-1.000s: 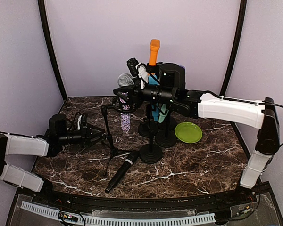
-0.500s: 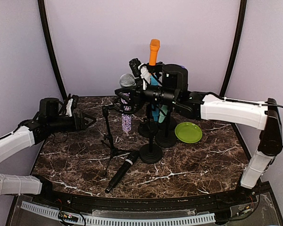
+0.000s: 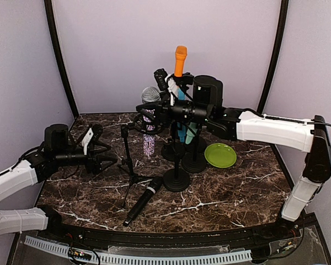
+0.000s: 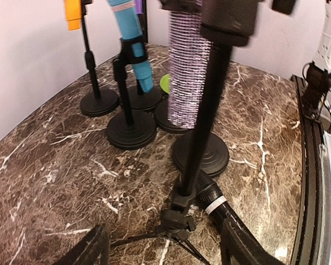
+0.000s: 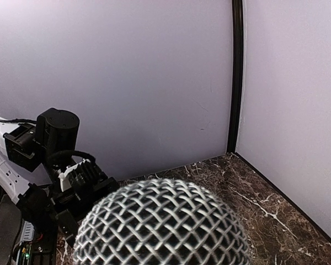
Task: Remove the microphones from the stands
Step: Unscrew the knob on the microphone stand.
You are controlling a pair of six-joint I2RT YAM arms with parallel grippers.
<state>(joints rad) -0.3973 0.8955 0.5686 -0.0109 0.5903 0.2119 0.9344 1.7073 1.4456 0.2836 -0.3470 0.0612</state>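
Note:
A sparkly purple microphone [image 3: 148,141] with a silver mesh head [image 3: 149,95] stands upright beside the top of a black tripod stand [image 3: 127,154]. My right gripper [image 3: 154,113] is shut on it just below the head. The mesh head fills the bottom of the right wrist view [image 5: 163,223], hiding the fingers. In the left wrist view the purple body [image 4: 186,61] hangs next to the stand's pole [image 4: 207,121]; I cannot tell whether the clip still holds it. My left gripper [image 3: 106,157] is open and empty, low beside the stand, with the tripod hub [image 4: 179,223] ahead of its fingers.
A black microphone [image 3: 142,201] lies on the marble table by the tripod's feet. Round-base stands [image 3: 176,179] behind hold an orange microphone [image 3: 180,61] and a blue one [image 4: 129,38]. A green plate [image 3: 220,155] sits to the right.
My left gripper left the stand, rose back to the left, then turned toward the tripod. My right gripper and the purple microphone shifted slightly right.

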